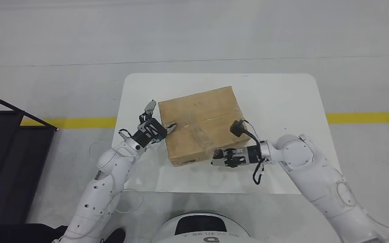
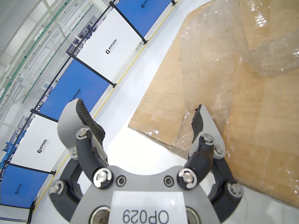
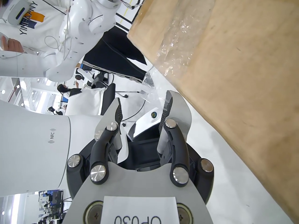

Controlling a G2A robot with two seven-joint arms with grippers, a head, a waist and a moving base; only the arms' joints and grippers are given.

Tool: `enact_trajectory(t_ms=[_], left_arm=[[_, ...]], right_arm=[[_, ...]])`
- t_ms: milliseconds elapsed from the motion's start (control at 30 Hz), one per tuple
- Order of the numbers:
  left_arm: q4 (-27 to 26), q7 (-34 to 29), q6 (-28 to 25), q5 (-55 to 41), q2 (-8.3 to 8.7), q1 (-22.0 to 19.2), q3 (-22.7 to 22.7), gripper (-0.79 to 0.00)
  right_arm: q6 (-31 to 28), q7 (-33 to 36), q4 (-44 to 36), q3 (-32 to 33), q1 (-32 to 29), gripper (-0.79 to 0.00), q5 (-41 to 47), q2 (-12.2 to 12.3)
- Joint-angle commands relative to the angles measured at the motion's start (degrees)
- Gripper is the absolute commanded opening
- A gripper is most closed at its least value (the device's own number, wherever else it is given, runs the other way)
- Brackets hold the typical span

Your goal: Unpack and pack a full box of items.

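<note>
Cardboard box [image 1: 200,124] sits closed, mid-table [image 1: 279,97]. Left gripper [image 1: 161,116] is at the box's left edge, right gripper [image 1: 216,159] at its near side.

Left wrist view: jaws wide, empty, one fingertip over the box's taped edge. Clear tape [image 2: 210,71] is crinkled and glossy.

Right wrist view: jaws half open, empty, just beside the box wall.

Judged stiff, and heavy if full. Tape looks slick, so grip bare cardboard sides.

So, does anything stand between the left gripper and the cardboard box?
Nothing visible does. The open left gripper sits right at a taped corner of the cardboard box, over the white table.
</note>
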Motion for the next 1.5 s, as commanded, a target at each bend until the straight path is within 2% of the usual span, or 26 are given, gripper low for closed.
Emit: enact_trajectory(t_ms=[0, 133, 300, 400, 633, 733, 867, 900, 933, 967, 1167, 1300, 1467], left_arm=[[0.0, 0.0, 0.0, 0.0, 0.0, 0.0, 0.0, 0.0], [0.0, 0.0, 0.0, 0.0, 0.0, 0.0, 0.0, 0.0], [0.0, 0.0, 0.0, 0.0, 0.0, 0.0, 0.0, 0.0], [0.0, 0.0, 0.0, 0.0, 0.0, 0.0, 0.0, 0.0], [0.0, 0.0, 0.0, 0.0, 0.0, 0.0, 0.0, 0.0], [0.0, 0.0, 0.0, 0.0, 0.0, 0.0, 0.0, 0.0], [0.0, 0.0, 0.0, 0.0, 0.0, 0.0, 0.0, 0.0], [0.0, 0.0, 0.0, 0.0, 0.0, 0.0, 0.0, 0.0], [0.0, 0.0, 0.0, 0.0, 0.0, 0.0, 0.0, 0.0], [0.0, 0.0, 0.0, 0.0, 0.0, 0.0, 0.0, 0.0], [0.0, 0.0, 0.0, 0.0, 0.0, 0.0, 0.0, 0.0], [0.0, 0.0, 0.0, 0.0, 0.0, 0.0, 0.0, 0.0], [0.0, 0.0, 0.0, 0.0, 0.0, 0.0, 0.0, 0.0]], right_arm=[[-1.2, 0.2, -0.1, 0.2, -0.3, -0.471, 0.7, 0.1], [-1.3, 0.0, -0.3, 0.7, -0.6, -0.474, 1.1, 0.4], [2.3, -1.0, -0.3, 0.6, -0.2, -0.434, 1.6, 0.4], [4.6, -1.6, 0.0, 0.4, 0.3, -0.437, 3.0, 0.3], [4.3, -2.5, 0.2, 1.3, 0.3, -0.449, 4.2, 0.4], [5.1, -2.9, -0.4, 1.5, 0.2, -0.477, 3.6, 0.5], [8.2, -5.1, -0.6, 1.4, 0.5, -0.573, 1.8, 0.5], [9.0, -6.2, -0.9, 1.4, 0.4, -0.628, 1.2, 0.5], [9.2, -7.0, -1.2, 1.4, 0.2, -0.754, 0.8, 0.4], [9.4, -7.6, -1.3, 1.5, 0.1, -0.785, 0.5, 0.4], [14.0, -13.9, -4.0, 4.4, -2.1, -0.785, -4.9, 0.9], [15.1, -18.1, -7.2, 9.1, -5.8, -0.785, -6.8, 1.6], [21.0, -22.3, -12.9, 14.8, -9.8, -0.785, -11.1, 2.4]])
